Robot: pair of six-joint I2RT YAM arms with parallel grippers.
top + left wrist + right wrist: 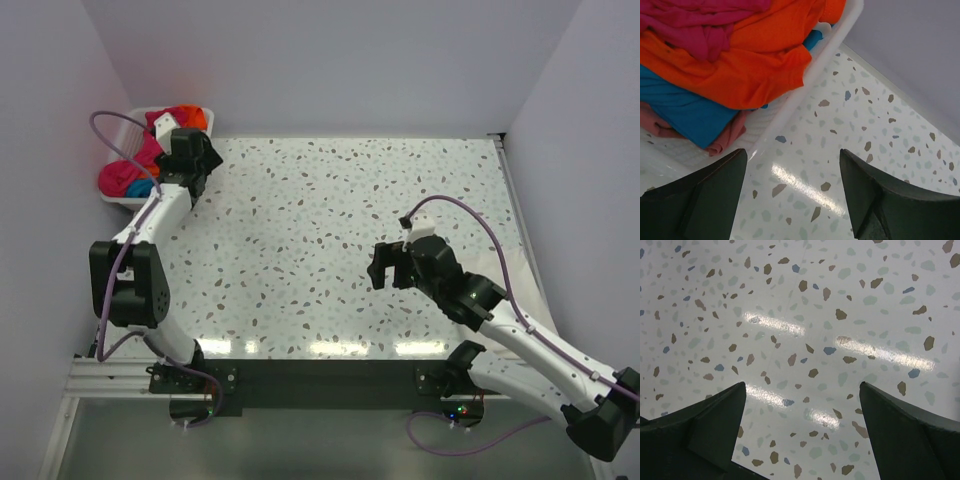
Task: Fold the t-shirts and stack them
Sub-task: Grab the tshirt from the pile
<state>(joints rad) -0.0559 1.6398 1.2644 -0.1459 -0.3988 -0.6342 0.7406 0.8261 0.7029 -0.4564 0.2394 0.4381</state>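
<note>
The t-shirts [150, 165] are bunched, unfolded, in a white basket [810, 82] at the far left corner of the table [330, 200]. In the left wrist view a magenta shirt [695, 22] lies on top, an orange shirt [760, 65] spills under it toward the rim, and a teal shirt [685, 112] lies lower, with a paler pink cloth beneath.

The left jaws hover just beside the basket on its table side, spread wide with nothing between them. The right jaws hang above bare table toward the right near part, spread too and empty.

No shirt is on the table, so this looks like the opening step: fetching the first one. The next move probably calls for the left jaws to swing over the rim, come down on a raised fold of the magenta or orange cloth, pinch only one layer, and lift it clear without dragging its neighbours or snagging the basket.
</note>
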